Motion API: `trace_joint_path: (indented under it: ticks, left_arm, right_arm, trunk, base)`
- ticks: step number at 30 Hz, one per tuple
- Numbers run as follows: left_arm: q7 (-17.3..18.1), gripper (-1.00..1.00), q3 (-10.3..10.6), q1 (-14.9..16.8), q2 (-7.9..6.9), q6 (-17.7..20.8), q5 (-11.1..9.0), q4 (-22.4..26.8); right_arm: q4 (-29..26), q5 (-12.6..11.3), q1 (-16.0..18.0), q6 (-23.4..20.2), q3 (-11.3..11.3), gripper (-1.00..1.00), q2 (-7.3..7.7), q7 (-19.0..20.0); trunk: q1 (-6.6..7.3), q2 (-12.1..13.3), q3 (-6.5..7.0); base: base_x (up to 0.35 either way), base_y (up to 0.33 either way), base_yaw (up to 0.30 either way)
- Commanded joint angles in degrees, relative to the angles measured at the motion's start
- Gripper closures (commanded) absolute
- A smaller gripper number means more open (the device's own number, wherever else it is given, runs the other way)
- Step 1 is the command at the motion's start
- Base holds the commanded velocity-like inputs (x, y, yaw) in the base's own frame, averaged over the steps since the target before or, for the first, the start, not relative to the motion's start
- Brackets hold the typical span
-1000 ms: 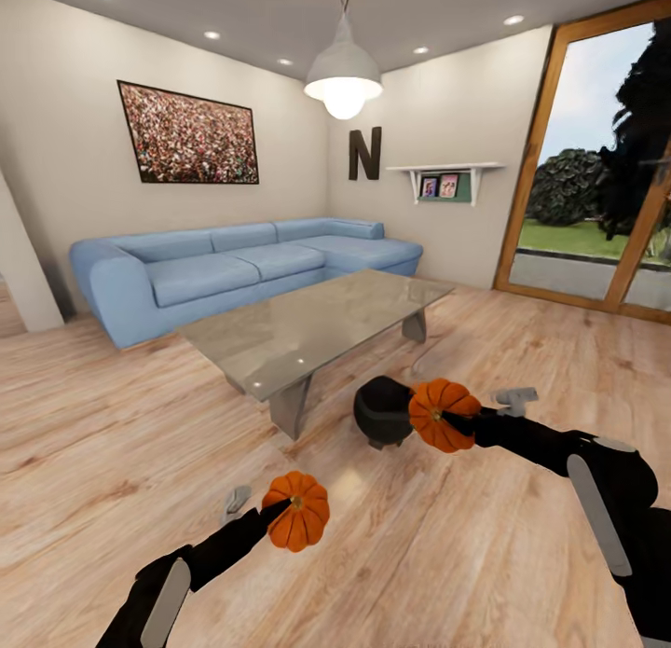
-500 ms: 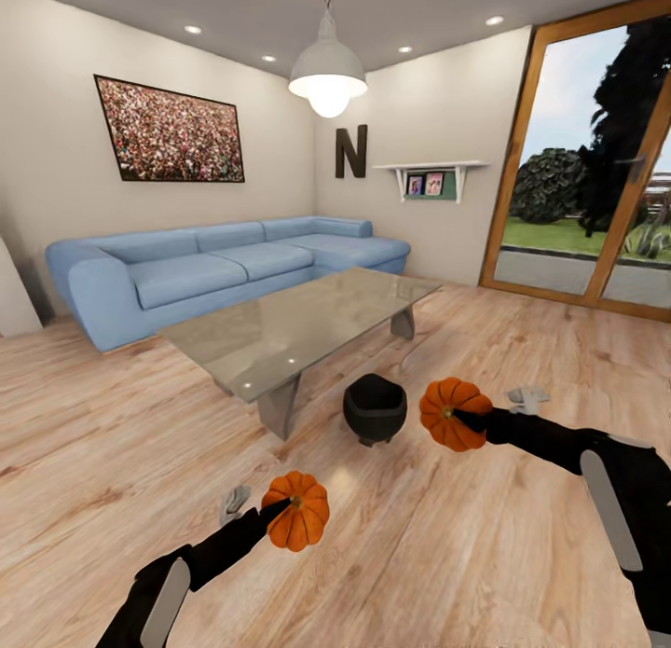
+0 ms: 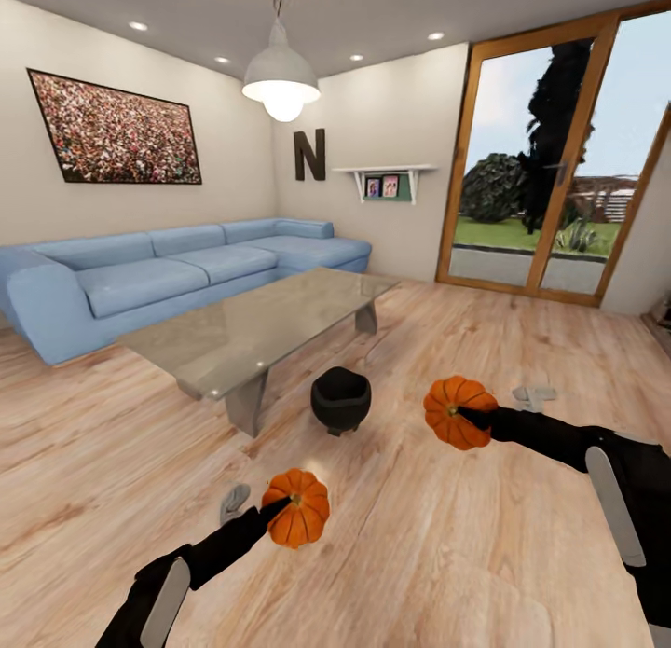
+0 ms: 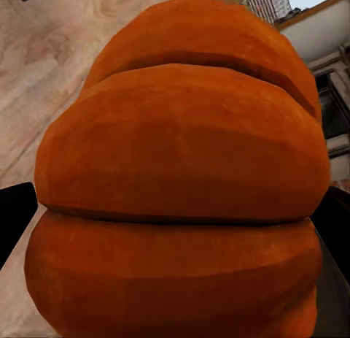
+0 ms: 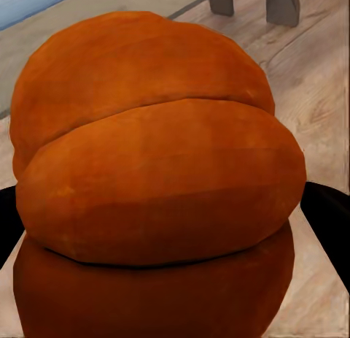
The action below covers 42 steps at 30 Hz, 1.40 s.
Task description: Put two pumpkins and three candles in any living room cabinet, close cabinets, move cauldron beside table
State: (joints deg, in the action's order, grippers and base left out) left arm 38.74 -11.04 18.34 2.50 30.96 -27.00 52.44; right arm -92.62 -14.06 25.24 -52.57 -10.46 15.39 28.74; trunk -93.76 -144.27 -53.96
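Note:
Each hand carries an orange ribbed pumpkin above the wood floor. My left gripper (image 3: 280, 513) is shut on one pumpkin (image 3: 298, 508), seen close up as the pumpkin (image 4: 182, 177) in the left wrist view. My right gripper (image 3: 466, 415) is shut on the other pumpkin (image 3: 455, 411), which looms as the pumpkin (image 5: 157, 177) in the right wrist view. The black glossy cauldron (image 3: 340, 399) stands on the floor beside the near end of the glass-topped table (image 3: 252, 326). Candles and cabinet are out of view.
A blue corner sofa (image 3: 168, 275) runs along the back wall behind the table. A wood-framed glass door (image 3: 545, 163) stands at the right. A pendant lamp (image 3: 280, 70) hangs over the table. Open floor lies ahead and to the right.
The whole view has swung to the right, so sofa, table and cauldron slid left in the picture and more of the glass door shows. Both grippers keep their pumpkins.

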Motion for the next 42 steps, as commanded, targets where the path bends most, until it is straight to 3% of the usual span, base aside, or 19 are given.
trace_joint_path:
  ticks: [1,15,28,38,39,40,42]
  left_arm:
    - [0.16,1.0,-0.17,0.03,0.07,0.49,-0.33,0.02]
    - [-0.22,1.0,-0.32,0.03,0.14,0.46,-0.53,0.13]
    - [-2.19,1.0,-0.12,0.08,0.53,0.44,-0.03,-0.03]
    - [-3.92,1.0,-0.04,3.17,1.11,0.51,0.0,-1.84]
    - [-3.92,1.0,-0.04,3.24,1.16,0.49,0.01,-2.02]
    - [-3.94,1.0,-0.08,3.35,1.19,0.43,0.02,-3.41]
    - [-3.94,1.0,-0.09,3.36,1.19,0.43,0.02,-3.62]
  right_arm:
    - [-0.02,-0.26,0.07,-0.41,-0.09,1.0,-0.01,0.35]
    - [-0.02,-0.26,0.81,-2.51,-1.09,1.0,1.22,0.35]
    - [-0.02,-0.26,0.87,-2.55,-1.92,1.0,1.31,0.35]
    - [-0.02,-0.25,0.86,-2.6,-2.04,1.0,1.31,0.35]
    - [-0.02,-0.25,0.86,-2.61,-2.17,1.0,1.31,0.35]
    - [-0.02,-0.26,1.28,-3.92,-4.61,1.0,1.31,0.35]
    - [-0.02,-0.26,1.38,-4.49,-4.93,1.0,1.31,0.35]
  trunk:
    - [0.05,-0.03,-0.03]
    - [0.05,-0.03,0.11]
    - [0.05,-0.03,0.01]
    - [0.05,-0.03,-0.35]
    - [0.05,-0.03,-0.35]
    - [0.05,-0.03,-0.35]
    - [0.05,-0.03,-0.34]
  base:
    - [-0.257,0.0,-0.27]
    - [-0.053,0.0,-0.27]
    - [0.0,0.0,-0.268]
    - [0.0,0.0,-0.132]
    - [0.0,0.0,-0.017]
    - [0.0,0.0,-0.228]
    - [0.0,0.0,-0.244]
